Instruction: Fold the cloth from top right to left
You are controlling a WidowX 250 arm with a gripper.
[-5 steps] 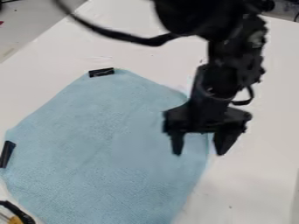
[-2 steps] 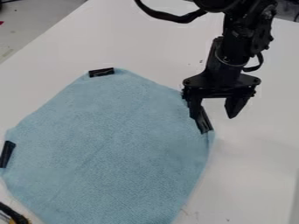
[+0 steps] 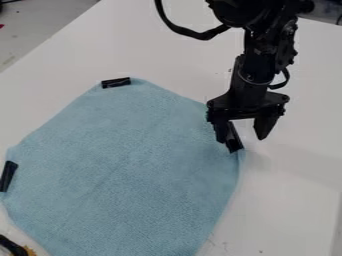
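My gripper (image 3: 241,140) hangs over the right corner of the cloth, open, its two fingertips apart. One finger is beside the black clip (image 3: 233,138) on the cloth's right edge and partly hides it; the other is over the white surface to the right. The light blue cloth (image 3: 127,160) lies spread flat, with a faint crease running diagonally across it. I cannot tell whether the gripper touches the cloth or clip.
A second black clip (image 3: 116,83) sits at the cloth's top corner, and a third black clip (image 3: 8,176) on its left edge. A black and yellow object (image 3: 15,247) is at the lower left. The white table (image 3: 294,170) surrounds the cloth.
The gripper went up and to the right from over the cloth, uncovering the clip on the right edge, then shifted slightly left and down. The cloth looks unmoved.
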